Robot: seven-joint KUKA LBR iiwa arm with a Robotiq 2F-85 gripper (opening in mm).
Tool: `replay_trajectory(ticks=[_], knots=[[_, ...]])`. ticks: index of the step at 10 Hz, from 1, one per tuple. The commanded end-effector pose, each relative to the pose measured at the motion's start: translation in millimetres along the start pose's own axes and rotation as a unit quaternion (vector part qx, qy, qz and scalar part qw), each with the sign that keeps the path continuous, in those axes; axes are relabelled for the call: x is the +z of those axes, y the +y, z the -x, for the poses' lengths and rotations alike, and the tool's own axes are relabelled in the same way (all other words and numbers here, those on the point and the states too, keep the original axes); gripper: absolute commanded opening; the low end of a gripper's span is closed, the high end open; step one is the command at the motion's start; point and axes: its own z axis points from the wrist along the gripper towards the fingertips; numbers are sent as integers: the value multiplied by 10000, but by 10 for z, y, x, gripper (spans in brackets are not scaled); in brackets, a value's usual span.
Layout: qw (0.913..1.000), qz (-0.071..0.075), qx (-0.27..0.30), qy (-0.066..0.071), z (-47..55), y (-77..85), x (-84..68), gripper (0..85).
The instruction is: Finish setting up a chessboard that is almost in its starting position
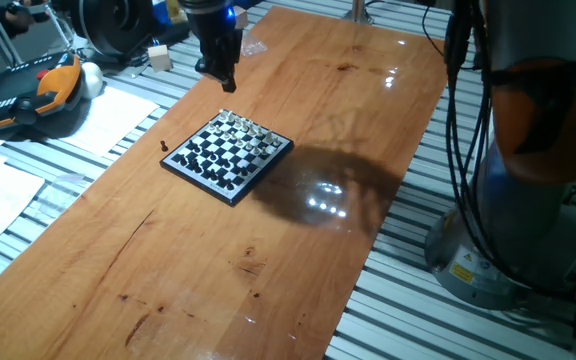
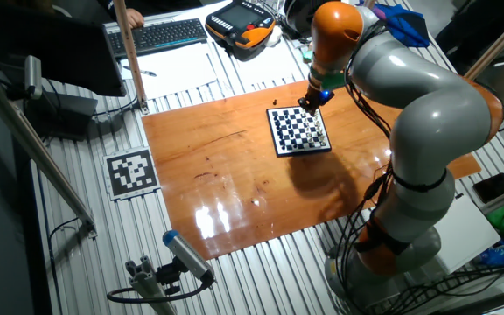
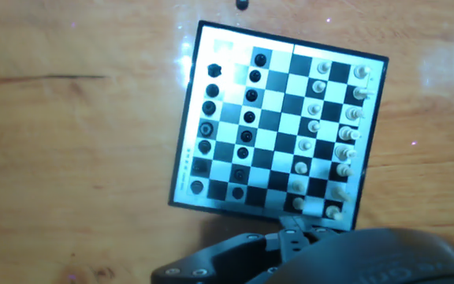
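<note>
The chessboard [image 1: 228, 155] [image 2: 298, 131] [image 3: 278, 126] lies flat on the wooden table. Dark pieces stand in rows along one side and silvery-white pieces along the opposite side. One small dark piece [image 1: 164, 146] [image 3: 243, 4] stands off the board on the wood, just beyond the dark side's corner. That corner square [image 3: 224, 46] is bare. My gripper [image 1: 227, 84] [image 2: 308, 102] [image 3: 298, 229] hangs above the table near the board's side edge that runs between the dark and white sides. Its fingers look pressed together with nothing between them.
An orange-and-black teach pendant [image 1: 28, 95] and paper sheets [image 1: 118, 115] lie beyond the table's left edge. A keyboard [image 2: 169, 35] sits further back, and a printed marker [image 2: 131, 171] lies on the slatted bench. The robot's base [image 1: 528, 200] stands to the right of the table.
</note>
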Motion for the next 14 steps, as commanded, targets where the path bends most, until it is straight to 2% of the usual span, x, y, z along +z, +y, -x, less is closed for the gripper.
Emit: replay_trajectory(ticks=[1,3,4,6,7,8,11,12,13,14], knots=[[10000,-7,76,-7,47,35,-14,0],[9998,-8,183,85,363,137,-73,0],[9998,23,189,70,568,128,-38,0],[9998,-46,147,93,857,107,42,0],[9998,-30,131,131,1003,104,45,0],[9999,-22,153,8,1122,121,49,0],[9997,-60,130,-222,1351,161,81,0],[9996,-92,85,-260,1441,177,131,0],[9995,-87,15,-297,1475,169,193,0],[9998,-40,-16,-206,1458,173,189,0]])
